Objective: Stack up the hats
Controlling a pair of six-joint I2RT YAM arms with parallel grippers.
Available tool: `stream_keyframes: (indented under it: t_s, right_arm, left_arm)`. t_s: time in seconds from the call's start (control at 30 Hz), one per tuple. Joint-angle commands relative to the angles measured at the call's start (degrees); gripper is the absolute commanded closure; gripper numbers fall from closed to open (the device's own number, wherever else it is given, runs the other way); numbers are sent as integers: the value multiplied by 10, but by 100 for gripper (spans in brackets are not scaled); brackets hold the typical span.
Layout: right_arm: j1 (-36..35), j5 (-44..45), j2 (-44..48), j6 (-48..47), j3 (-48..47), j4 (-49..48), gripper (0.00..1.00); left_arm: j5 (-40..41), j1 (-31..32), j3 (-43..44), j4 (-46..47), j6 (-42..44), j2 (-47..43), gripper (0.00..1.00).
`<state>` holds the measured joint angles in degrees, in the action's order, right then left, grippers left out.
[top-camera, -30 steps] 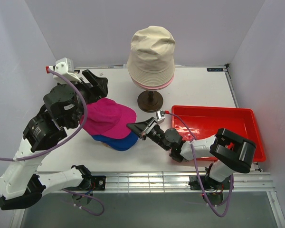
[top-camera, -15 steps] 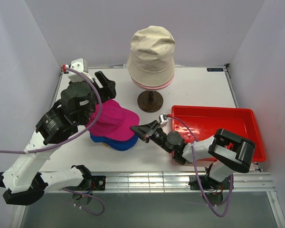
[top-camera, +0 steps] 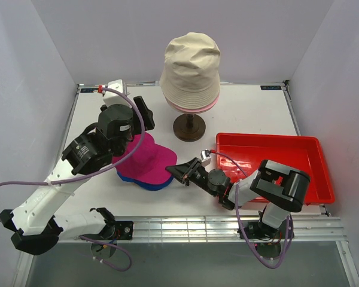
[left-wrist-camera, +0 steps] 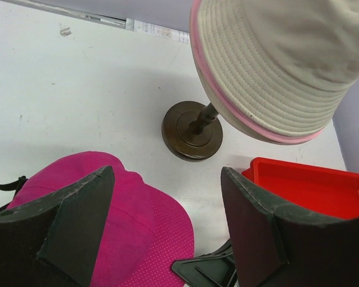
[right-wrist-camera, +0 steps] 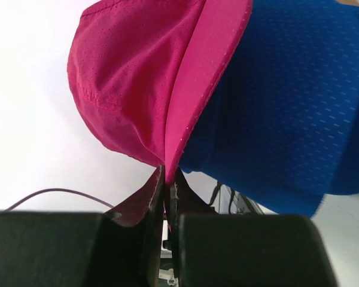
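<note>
**Magenta cap (top-camera: 145, 160) pinched at its brim, left of the dark stand (top-camera: 189, 127)**

The magenta cap is being lowered onto the bright blue cap (top-camera: 151, 185), which is on the table just left of and nearer than the stand. The right gripper (right-wrist-camera: 169, 185) is closed tight on the edge of the magenta brim. The left gripper (left-wrist-camera: 166, 173) hangs left of the stand over the magenta crown, jaws wide apart, holding nothing. On top of the stand the beige bucket hat (top-camera: 190, 66) covers the light pink bucket hat (top-camera: 194, 108), of which only the rim shows.
</note>
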<state>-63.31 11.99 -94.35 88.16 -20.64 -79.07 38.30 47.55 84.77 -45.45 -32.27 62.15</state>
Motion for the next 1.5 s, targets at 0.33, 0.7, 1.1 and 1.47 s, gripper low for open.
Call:
stream_keyframes:
  t_s: [0.33,0.7,1.1,1.47]
  right_arm:
    - [-1,-25,-59,-8,26,-75,92]
    - [-1,-18,-54,-30,47,-81,92]
    - [-9,-3,52,-127,16,142,68]
    - [-22,17,108,-177,-23,298,56]
  left_arm:
    - [-19,-43,-48,-25,-38,5,18]
    - [-38,-76,-88,-40,-68,9,20]
    - [-51,-80,-114,-33,-66,-5,21]
    - [-59,-81,-121,-31,-66,-8,21]
